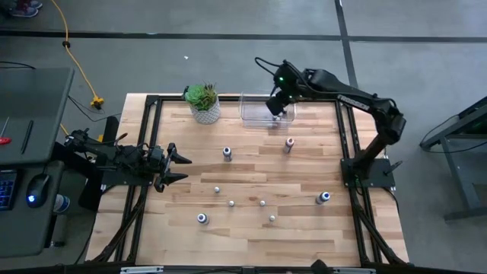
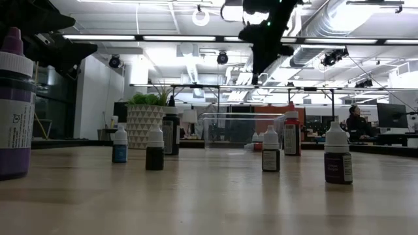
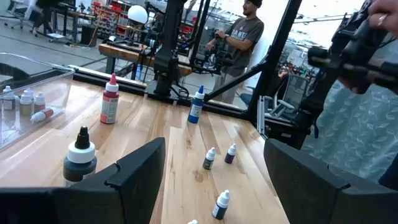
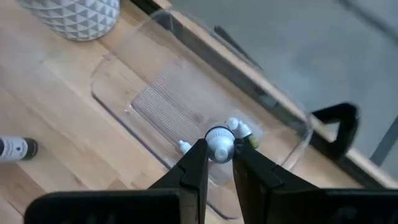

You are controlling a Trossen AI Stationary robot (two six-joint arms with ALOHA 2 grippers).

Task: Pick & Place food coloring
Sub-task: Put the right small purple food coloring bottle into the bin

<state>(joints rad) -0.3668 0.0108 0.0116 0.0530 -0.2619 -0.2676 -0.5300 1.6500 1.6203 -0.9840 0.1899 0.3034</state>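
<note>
Right tool (image 4: 219, 163) above clear bin (image 4: 124, 106) at tabletop's far edge, clamping small white-capped bottle (image 4: 218, 148). Left tool (image 1: 180, 167) spread wide, near left edge.

The right pincer (image 4: 219, 163) hides the body of its bottle (image 4: 218, 142). In the low view, a purple bottle (image 2: 14, 108) is cut off at the left edge.

The floor (image 1: 228, 61) is gray with dark lines across it. A yellow cord (image 1: 76, 57) lies on it at the far left. Long bright lights (image 2: 163, 39) and big pipes (image 2: 333, 26) hang from the ceiling. A person (image 2: 356, 123) sits far off on the right.
</note>
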